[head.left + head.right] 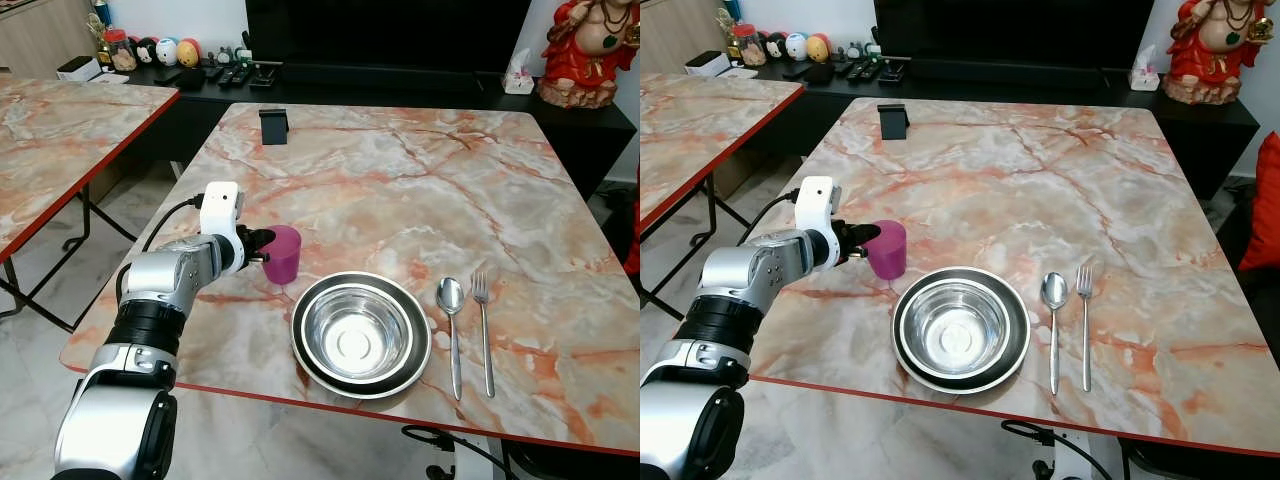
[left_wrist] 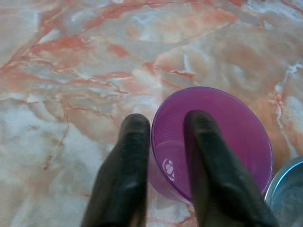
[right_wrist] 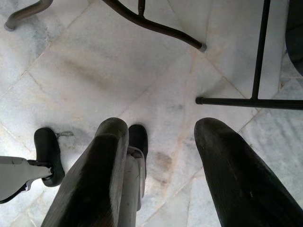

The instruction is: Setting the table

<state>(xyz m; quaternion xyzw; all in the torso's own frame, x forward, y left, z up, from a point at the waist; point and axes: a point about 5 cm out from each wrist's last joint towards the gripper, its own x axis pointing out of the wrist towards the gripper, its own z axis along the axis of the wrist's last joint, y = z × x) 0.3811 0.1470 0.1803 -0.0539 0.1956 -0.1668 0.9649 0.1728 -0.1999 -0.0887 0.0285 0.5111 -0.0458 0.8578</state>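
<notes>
One cup [image 1: 284, 253] ungripped, rim between left gripper's parted fingers, beside bowl [image 1: 361, 332]. Placing step; next needed withdrawal. Right gripper [image 3: 161, 170] hung spread.

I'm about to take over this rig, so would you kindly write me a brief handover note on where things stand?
Left hand: open astride the rim of the purple cup, one finger inside, one outside; the cup stands on the marble table, left of the bowl.
Right hand: open, hanging idle over the floor.
Done: steel bowl at the near edge, spoon and fork side by side to its right.
Left: probably just withdraw.
</notes>
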